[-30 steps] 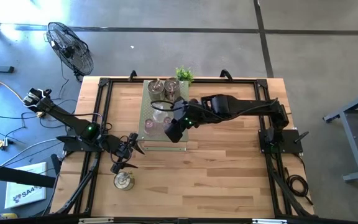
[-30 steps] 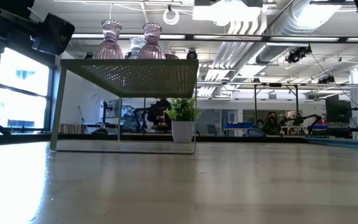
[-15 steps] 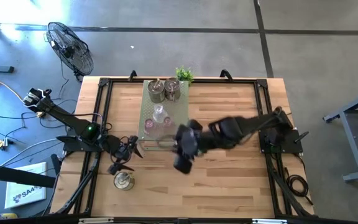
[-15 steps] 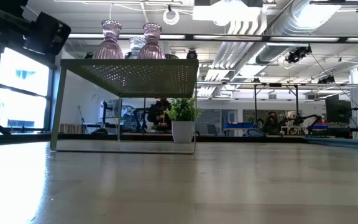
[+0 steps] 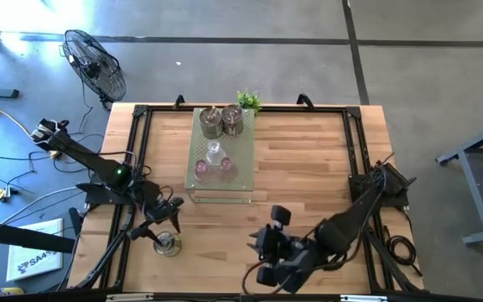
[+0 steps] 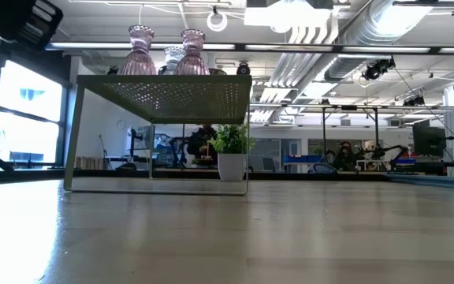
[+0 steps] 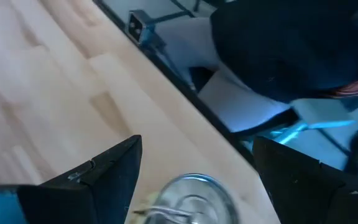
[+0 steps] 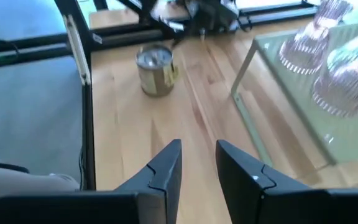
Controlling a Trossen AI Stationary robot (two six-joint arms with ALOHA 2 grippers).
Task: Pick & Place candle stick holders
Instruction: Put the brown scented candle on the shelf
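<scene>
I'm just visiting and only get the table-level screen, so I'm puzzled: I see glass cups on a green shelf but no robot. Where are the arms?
Observer: Both are over the front of the table, away from the shelf. The left gripper is at the front left, right by a metal holder standing on the wood.
Visitor: Is it gripping that one?
Observer: No. Its wrist camera shows the fingers wide apart, clear of the holder's rim.
Visitor: And the other arm?
Observer: The right gripper is high over the front middle, fingers slightly parted and holding nothing, facing that same metal holder.
</scene>
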